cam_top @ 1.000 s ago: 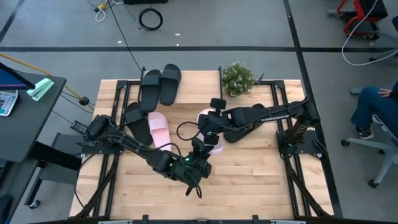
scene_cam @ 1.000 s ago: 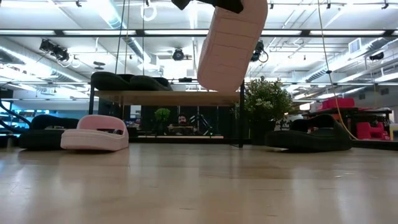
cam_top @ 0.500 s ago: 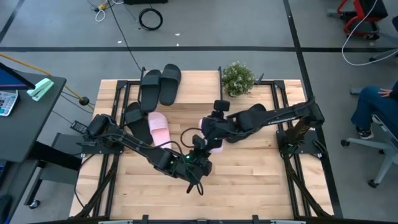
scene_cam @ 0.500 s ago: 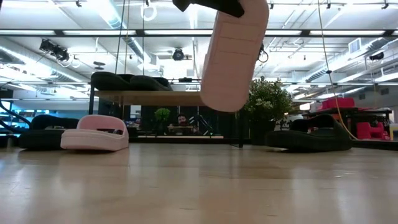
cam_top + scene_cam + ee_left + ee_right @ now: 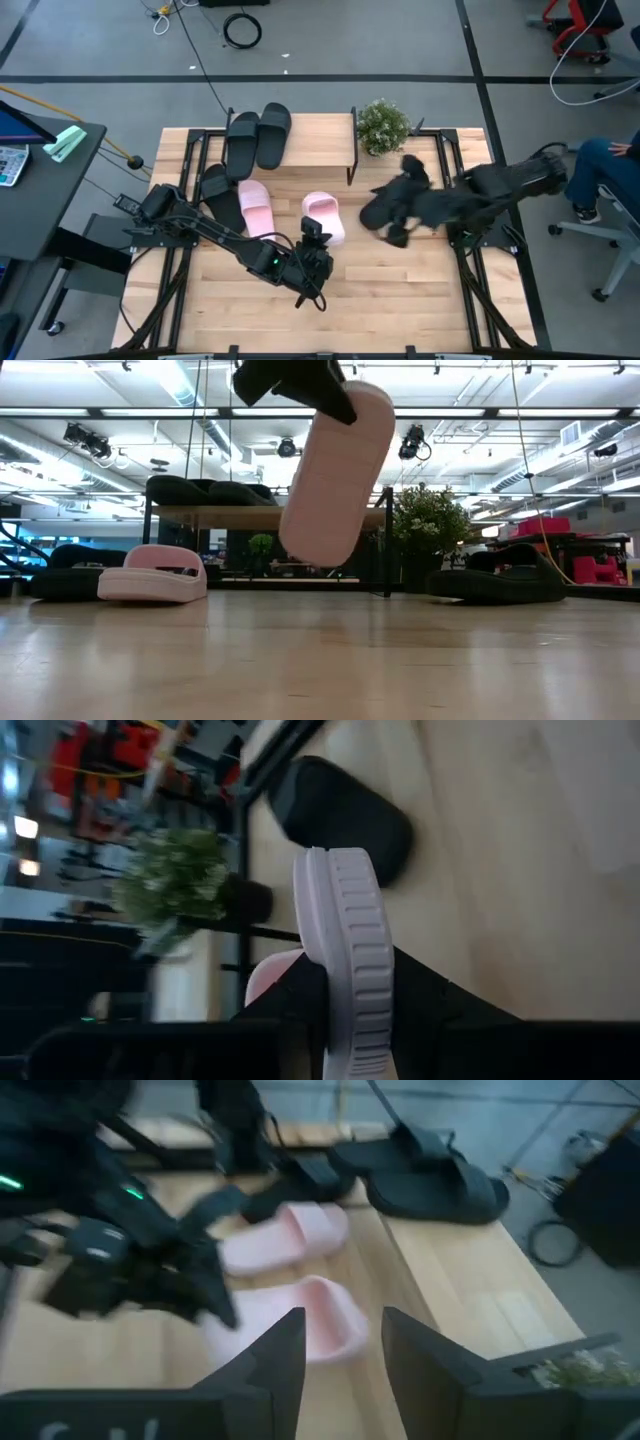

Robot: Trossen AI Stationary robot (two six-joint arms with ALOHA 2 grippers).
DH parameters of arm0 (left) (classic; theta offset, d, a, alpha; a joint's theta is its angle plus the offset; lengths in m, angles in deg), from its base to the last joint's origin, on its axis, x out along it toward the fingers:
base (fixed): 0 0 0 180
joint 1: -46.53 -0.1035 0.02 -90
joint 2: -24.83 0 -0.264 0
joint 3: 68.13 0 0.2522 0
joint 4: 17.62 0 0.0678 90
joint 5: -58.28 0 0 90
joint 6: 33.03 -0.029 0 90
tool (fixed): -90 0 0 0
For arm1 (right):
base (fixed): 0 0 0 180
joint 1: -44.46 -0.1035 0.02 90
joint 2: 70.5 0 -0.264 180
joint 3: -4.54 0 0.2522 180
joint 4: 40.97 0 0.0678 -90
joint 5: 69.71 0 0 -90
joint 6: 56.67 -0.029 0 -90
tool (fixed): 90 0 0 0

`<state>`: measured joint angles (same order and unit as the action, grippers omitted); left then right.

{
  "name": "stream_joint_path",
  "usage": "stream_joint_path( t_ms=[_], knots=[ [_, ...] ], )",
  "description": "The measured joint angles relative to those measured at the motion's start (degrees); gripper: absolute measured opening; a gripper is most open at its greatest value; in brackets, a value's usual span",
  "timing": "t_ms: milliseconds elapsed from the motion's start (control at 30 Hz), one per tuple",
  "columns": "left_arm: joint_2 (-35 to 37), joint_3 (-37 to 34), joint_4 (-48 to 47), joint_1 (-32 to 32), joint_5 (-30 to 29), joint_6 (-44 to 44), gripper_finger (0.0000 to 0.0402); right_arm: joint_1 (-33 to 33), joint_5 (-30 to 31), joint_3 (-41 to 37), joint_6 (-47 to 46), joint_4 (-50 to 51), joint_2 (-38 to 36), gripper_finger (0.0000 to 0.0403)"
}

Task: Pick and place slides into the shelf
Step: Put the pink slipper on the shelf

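You are looking down on a table [image 5: 400, 290] with the shelf [image 5: 290, 150] standing along its far edge. Two slides [image 5: 258, 135] are lying side by side on the shelf's top board, toward its left end. The potted plant [image 5: 383, 127] is sitting just beside the shelf's right end. Two more slides [image 5: 238, 200] are lying on the table in front of the shelf, left of centre. The left gripper [image 5: 316, 238] is holding one slide [image 5: 324, 216] above the table centre. The right gripper [image 5: 385, 215] is hanging to its right, apart from it.
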<state>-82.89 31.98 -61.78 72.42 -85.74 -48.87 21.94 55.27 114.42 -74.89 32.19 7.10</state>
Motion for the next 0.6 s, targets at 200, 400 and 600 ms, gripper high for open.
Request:
stream_joint_path(
  t_ms=[200, 400, 600],
  knots=[
    [0.3, 0.0, 2.0, 0.0, -8.0, -11.7, 0.0075, -5.8, 0.2, 0.0, -1.3, 0.0, -6.3, 0.0139],
    [0.5, 0.6, 5.7, 1.1, -9.4, -17.8, 0.0075, -8.2, 0.5, 0.0, -1.3, 1.2, -7.2, 0.0139],
    [0.6, 0.9, 5.5, 0.3, -22.2, -25.8, 0.0075, -8.4, 0.5, 0.0, -1.3, 3.5, -4.3, 0.0139]
  ],
)
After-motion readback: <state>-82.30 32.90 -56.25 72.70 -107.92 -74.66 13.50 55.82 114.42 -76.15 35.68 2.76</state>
